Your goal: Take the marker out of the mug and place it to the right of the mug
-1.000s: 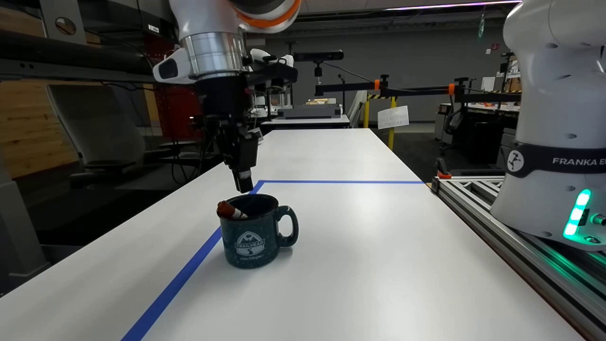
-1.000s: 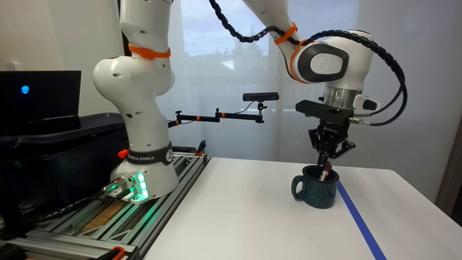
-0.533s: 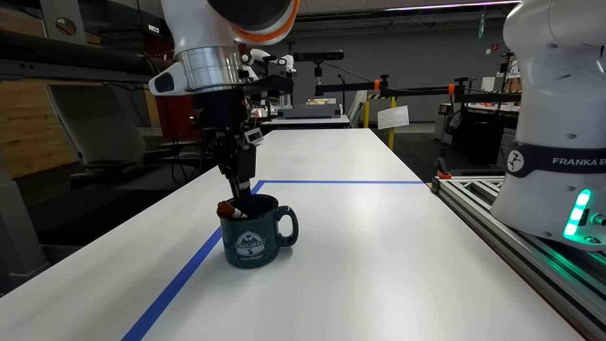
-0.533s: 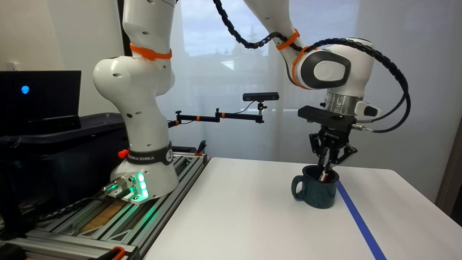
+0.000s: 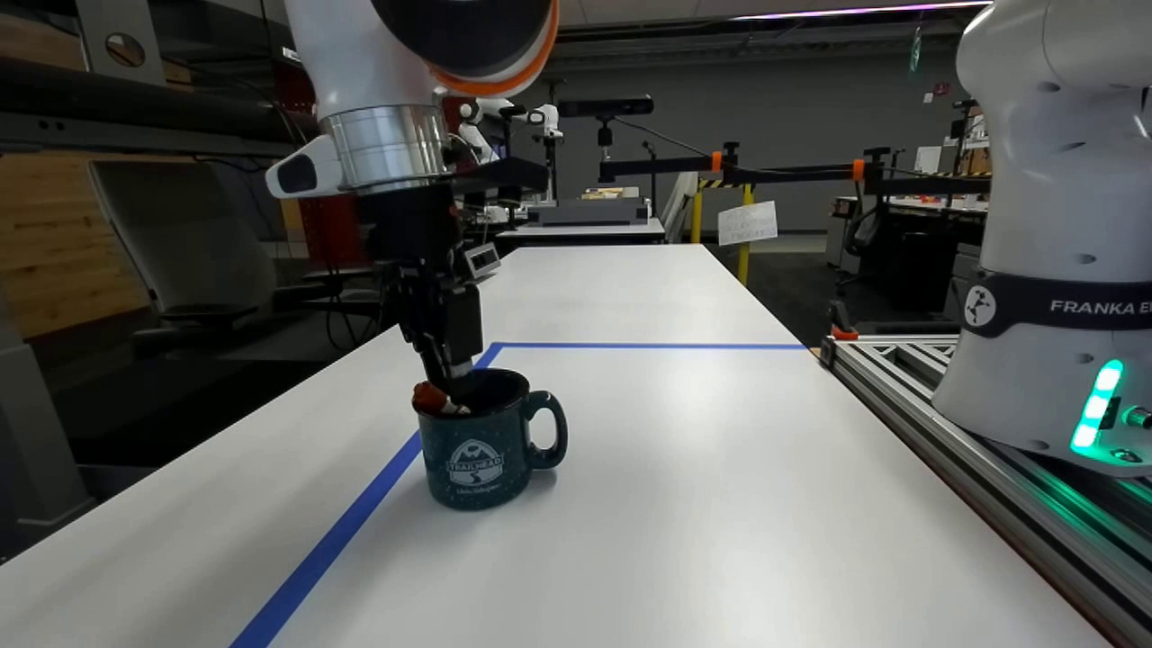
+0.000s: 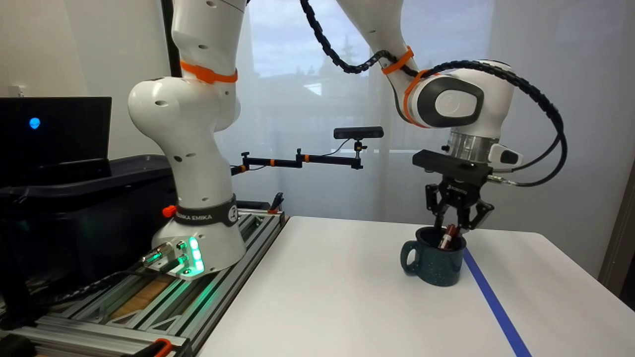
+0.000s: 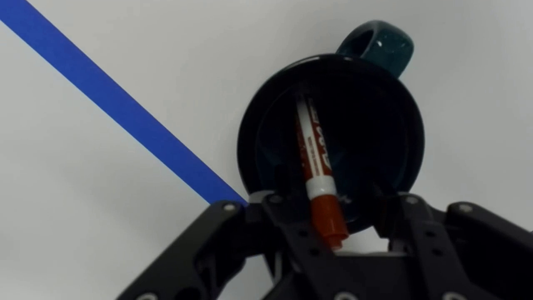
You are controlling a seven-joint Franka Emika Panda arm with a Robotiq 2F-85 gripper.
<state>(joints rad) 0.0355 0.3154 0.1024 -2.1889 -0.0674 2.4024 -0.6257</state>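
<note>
The dark blue-green mug stands upright on the table in both exterior views and in the wrist view. The red marker, with a white band, leans inside it. Its capped end sticks out over the rim in both exterior views. My gripper is open at the mug's mouth, also seen in an exterior view. In the wrist view, its fingers stand on either side of the marker, nearer on the left. The marker's lower end is dark and hard to see.
A blue tape line runs on the white table close beside the mug. The mug's handle points toward the robot base. A camera on a bracket stands behind the table.
My gripper has come down to the mug's mouth, and its fingers have spread from close together to open around the marker. The mug and the marker have not visibly moved.
</note>
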